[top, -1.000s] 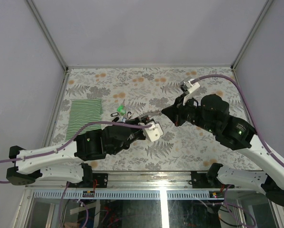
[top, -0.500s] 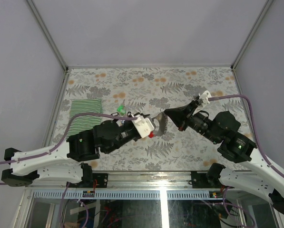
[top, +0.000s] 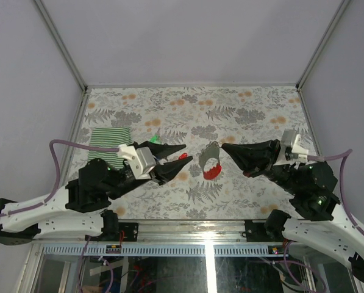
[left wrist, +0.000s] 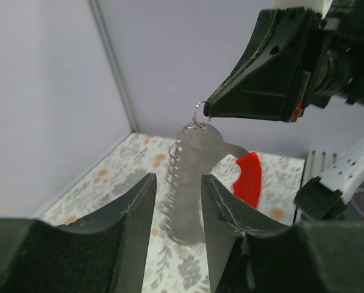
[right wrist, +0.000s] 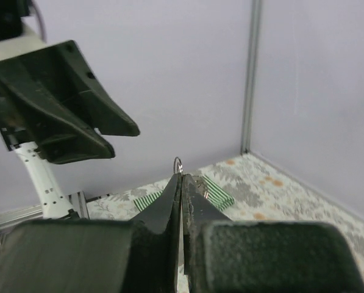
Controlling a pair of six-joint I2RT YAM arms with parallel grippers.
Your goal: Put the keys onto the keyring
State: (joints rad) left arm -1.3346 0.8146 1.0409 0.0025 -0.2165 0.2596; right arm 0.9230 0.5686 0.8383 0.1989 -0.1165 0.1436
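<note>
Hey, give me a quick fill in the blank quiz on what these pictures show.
The right gripper is shut on the ____. The left gripper has its jaws ____. The striped cloth is green and ____. The grey tag hanging below the right gripper has a ____ end.
Missing words: keyring; open; white; red.

You have a thin, shiny wire keyring (left wrist: pixel 195 113) carrying a dull grey metal plate (left wrist: pixel 191 183) and a glossy red plastic piece (left wrist: pixel 249 177). Your left gripper (left wrist: pixel 177 179) is matt black, faintly grainy plastic. The striped cloth (top: pixel 110 145) looks soft and matt.
</note>
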